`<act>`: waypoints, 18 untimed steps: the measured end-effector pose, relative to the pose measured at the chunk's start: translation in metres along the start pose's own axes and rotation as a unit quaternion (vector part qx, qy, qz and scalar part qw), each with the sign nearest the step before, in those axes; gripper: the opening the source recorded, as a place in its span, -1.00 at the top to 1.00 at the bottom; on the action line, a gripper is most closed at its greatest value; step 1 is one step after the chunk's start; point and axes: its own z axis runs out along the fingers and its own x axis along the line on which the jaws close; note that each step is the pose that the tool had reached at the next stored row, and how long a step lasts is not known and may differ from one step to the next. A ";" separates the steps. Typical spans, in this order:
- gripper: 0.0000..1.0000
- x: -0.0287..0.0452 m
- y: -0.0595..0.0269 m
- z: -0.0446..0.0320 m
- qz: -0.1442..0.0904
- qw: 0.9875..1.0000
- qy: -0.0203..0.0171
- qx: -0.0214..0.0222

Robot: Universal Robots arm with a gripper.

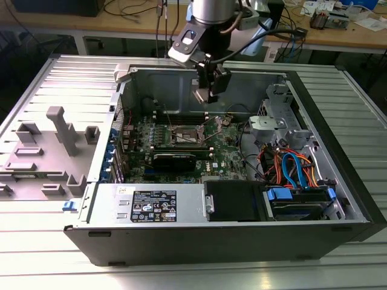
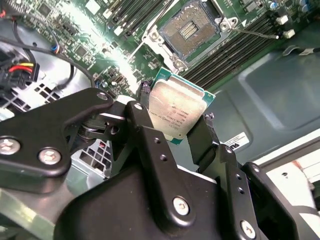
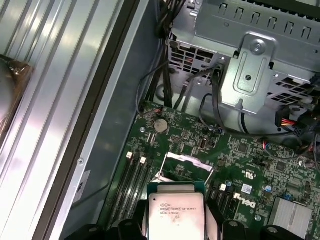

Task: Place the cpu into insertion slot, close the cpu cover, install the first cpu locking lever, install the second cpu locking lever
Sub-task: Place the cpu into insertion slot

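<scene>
One chip is all I carry. My gripper (image 1: 207,90) is drawn in narrow on the cpu (image 2: 176,111), with fingers (image 2: 200,136) on two opposite edges. Its silvery lid faces both wrist cameras, and a green rim shows round it. I hang above the open computer case (image 1: 338,181), near its far wall and clear of the motherboard (image 1: 227,158).

The relation that counts is cpu to insertion slot (image 1: 186,134). In the exterior view the slot lies between six and seven o'clock from my fingertips and well below them, so the chip is apart from it. In the second wrist view the slot's square field of contacts is bare, with nothing seated in it. The chip is square and has no long axis to speak of. By my judgement, what matters is that its flat face sits tilted to the board rather than level with it. In the first wrist view a bright metal frame stands just beside the slot. I take it for the cpu cover (image 3: 186,160), swung up, though I cannot tell how far.

Writing: a few dark lines of print cross the chip's lid. A black label (image 1: 154,205) sits on the power supply (image 1: 109,202), toward seven o'clock from the slot. I leave both unread.
</scene>
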 end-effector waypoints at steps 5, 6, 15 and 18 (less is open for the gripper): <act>-0.09 0.0000 0.0000 0.0004 0.013 1.000 0.000 0.001; -0.09 0.0000 0.0000 0.0004 0.013 1.000 -0.001 0.001; -0.09 -0.0001 0.0000 0.0004 0.014 1.000 -0.001 0.001; -0.09 0.0000 0.0000 0.0004 0.015 1.000 -0.001 0.001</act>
